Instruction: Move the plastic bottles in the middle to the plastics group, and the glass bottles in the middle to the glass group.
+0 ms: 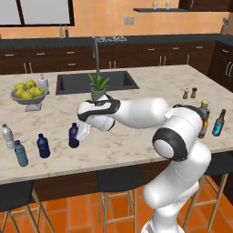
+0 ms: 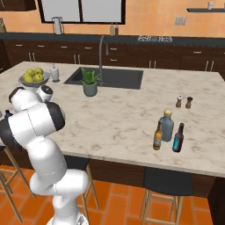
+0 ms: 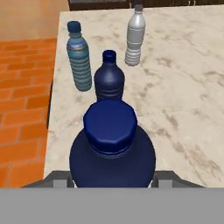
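The stubby opaque navy-blue plastic bottle with a blue screw cap point(image 1: 73, 135) stands upright on the pale marbled island counter point(image 1: 136, 91), long axis vertical, cap up. The white arm's two-finger gripper point(image 1: 82, 134) reaches it from the side, a finger on each flank of the body, clasping it; in the hand view the cap point(image 3: 110, 124) lies dead centre, with the fingertips point(image 3: 59, 178) just outside the shoulders. Measured from this bottle: a second navy-blue bottle point(image 1: 43, 146) stands upright close by, toward the counter's end; beyond that stand the translucent teal ribbed bottle point(image 1: 20, 154) and the clear whitish bottle point(image 1: 7, 136), near each other at the counter's edge.
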